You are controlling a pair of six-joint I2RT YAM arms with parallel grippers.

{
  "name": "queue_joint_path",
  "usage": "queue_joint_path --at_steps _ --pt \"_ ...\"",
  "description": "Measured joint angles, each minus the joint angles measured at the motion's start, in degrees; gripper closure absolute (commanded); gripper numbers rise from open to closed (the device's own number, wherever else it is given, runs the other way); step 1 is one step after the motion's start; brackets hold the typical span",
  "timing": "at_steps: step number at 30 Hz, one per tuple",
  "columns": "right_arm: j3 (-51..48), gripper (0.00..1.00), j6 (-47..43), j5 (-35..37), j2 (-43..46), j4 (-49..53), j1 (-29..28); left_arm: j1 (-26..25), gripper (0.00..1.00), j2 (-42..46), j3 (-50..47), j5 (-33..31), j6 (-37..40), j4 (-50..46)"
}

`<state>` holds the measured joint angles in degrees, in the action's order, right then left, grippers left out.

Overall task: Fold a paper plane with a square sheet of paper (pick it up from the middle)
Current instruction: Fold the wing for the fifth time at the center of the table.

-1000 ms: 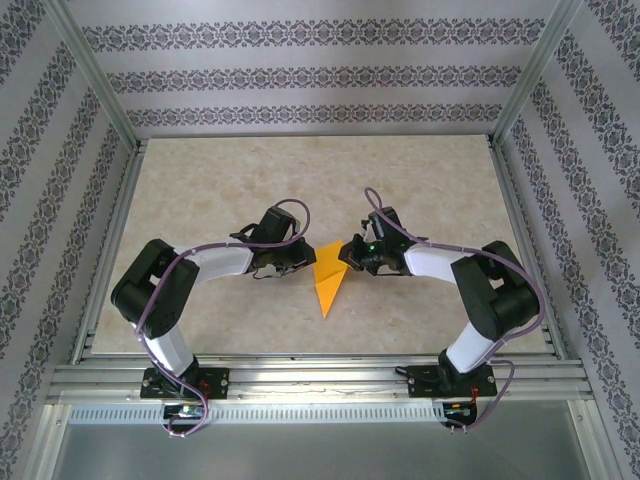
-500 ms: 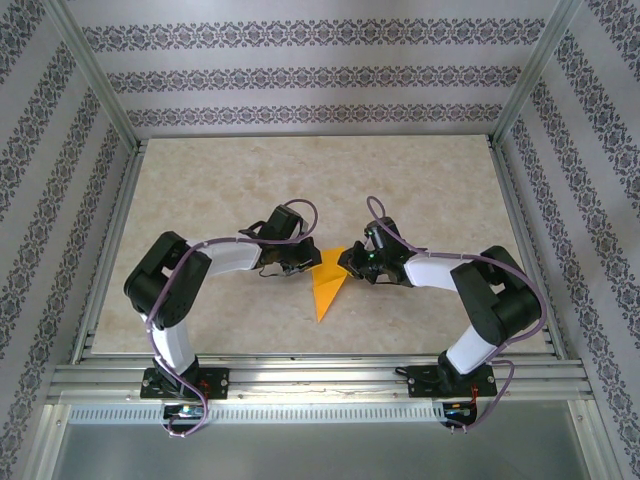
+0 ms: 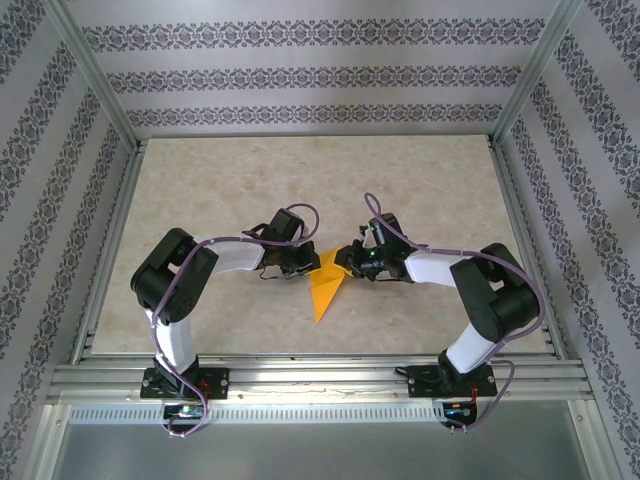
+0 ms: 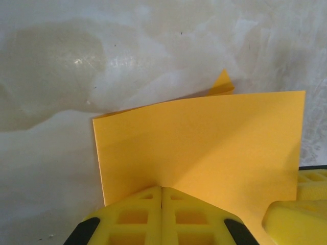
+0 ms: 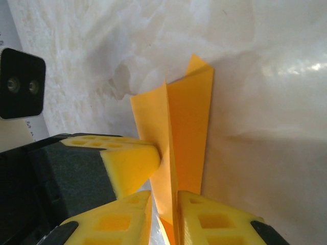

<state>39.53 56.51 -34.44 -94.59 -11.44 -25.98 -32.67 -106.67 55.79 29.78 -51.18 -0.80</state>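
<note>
The orange sheet of paper lies mid-table, folded into a narrow dart whose point faces the near edge. Its layers stand up in the right wrist view as an orange paper ridge. My left gripper is shut, and its joined tips press against the face of the paper from the left. My right gripper stands slightly open, with the folded edge running through the gap and lying against its right finger. The left gripper's yellow fingertip touches the flap just ahead of it.
The beige marbled table is bounded by an aluminium frame at the near edge and patterned walls on three sides. Both arms reach inward and nearly meet over the paper. The right gripper's finger shows beside the left one.
The right gripper's jaws have parted from a shut grip on the paper. The left gripper has shut and moved down against the paper. The paper has shifted slightly.
</note>
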Motion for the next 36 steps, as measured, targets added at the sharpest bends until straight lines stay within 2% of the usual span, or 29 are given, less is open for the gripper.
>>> queue_joint_path --at_steps 12,19,22,33,36 --pt "5.38 0.84 -6.75 -5.64 -5.31 5.22 1.88 0.00 0.97 -0.26 -0.55 0.07 0.39 0.61" --pt "5.49 1.00 -7.96 -6.19 -5.35 6.16 1.88 0.00 0.96 -0.20 -1.44 0.20 0.35 2.43" --pt "5.51 1.00 -8.11 -6.16 -5.35 6.34 1.88 0.00 0.95 -0.09 -2.05 0.15 0.33 3.78" --pt "3.96 1.00 -4.48 -3.69 -3.89 5.22 1.86 -0.02 0.77 2.67 -5.22 -1.79 0.07 7.45" --pt "2.14 1.00 -1.46 -1.68 -1.95 3.80 1.86 -0.02 0.76 4.59 -8.04 -1.97 -0.28 10.64"
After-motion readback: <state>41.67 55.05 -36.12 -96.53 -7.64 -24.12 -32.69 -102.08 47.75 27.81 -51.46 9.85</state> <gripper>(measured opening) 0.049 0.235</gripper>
